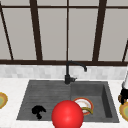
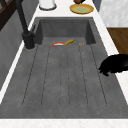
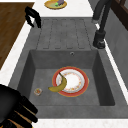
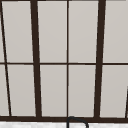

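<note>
Front view: a dark grey stone sink (image 1: 32, 90) is set into a white speckled counter (image 1: 12, 86), with a ribbed draining board on its left half and a deep basin on its right. A black curved tap (image 1: 68, 72) stands at the back edge, before a pale tiled strip and a tall window with dark brown bars (image 1: 36, 30). The left hand (image 1: 38, 111) hovers low over the draining board near its front edge, its fingers curled downward with nothing in them. The right hand (image 1: 123, 96) is at the far right over the counter, above a yellow-rimmed plate (image 1: 124, 112); I cannot tell how its fingers stand. A glossy red ball (image 1: 67, 115) sits in front of the basin, covering part of a white plate with an orange-red rim (image 1: 85, 103). Another yellow-rimmed dish (image 1: 2, 100) lies at the left edge.

Left side view: the left hand (image 2: 113, 65) hangs over the draining board's right rim, holding nothing. Beyond it, the orange-rimmed plate and a yellow banana (image 2: 69, 41) lie in the basin.

Right side view: the banana (image 3: 59, 85) rests across the plate's left side, on the basin floor. A small round object (image 3: 37, 91) lies just beside it. Brown wooden floor (image 3: 11, 27) shows past the counter.

Upper view: the window's pale panes and the tap's top (image 4: 76, 120).
</note>
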Robot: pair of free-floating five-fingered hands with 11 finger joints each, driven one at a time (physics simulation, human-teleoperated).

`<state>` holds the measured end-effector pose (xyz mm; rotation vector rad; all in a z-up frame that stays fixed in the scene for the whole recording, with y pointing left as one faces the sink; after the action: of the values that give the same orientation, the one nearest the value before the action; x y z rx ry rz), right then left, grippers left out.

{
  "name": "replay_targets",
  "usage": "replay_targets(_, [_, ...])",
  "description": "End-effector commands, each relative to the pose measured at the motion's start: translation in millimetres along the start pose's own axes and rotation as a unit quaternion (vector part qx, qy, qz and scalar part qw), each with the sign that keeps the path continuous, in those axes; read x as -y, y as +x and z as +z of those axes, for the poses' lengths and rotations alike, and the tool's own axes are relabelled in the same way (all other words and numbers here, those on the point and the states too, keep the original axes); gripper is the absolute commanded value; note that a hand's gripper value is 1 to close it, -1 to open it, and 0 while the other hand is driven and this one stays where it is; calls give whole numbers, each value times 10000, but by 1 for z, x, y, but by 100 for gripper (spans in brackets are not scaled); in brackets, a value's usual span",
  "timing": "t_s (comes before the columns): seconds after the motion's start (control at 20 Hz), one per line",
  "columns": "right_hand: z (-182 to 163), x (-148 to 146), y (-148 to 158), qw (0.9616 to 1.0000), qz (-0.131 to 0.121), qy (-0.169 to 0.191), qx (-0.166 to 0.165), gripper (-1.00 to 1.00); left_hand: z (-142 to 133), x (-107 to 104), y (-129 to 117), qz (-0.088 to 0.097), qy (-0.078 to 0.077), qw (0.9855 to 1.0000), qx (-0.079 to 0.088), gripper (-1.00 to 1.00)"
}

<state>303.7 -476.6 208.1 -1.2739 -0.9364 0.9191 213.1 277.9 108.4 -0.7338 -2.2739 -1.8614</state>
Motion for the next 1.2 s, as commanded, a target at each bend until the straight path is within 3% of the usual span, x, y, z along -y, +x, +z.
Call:
replay_targets(0.0, [5,1,31,9997,-82,-219,17,100,0,0,0,0,0,10000,0,0])
replay_targets(1.15, [26,-26,222,9996,-48,-272,5,100,0,0,0,0,0,10000,0,0])
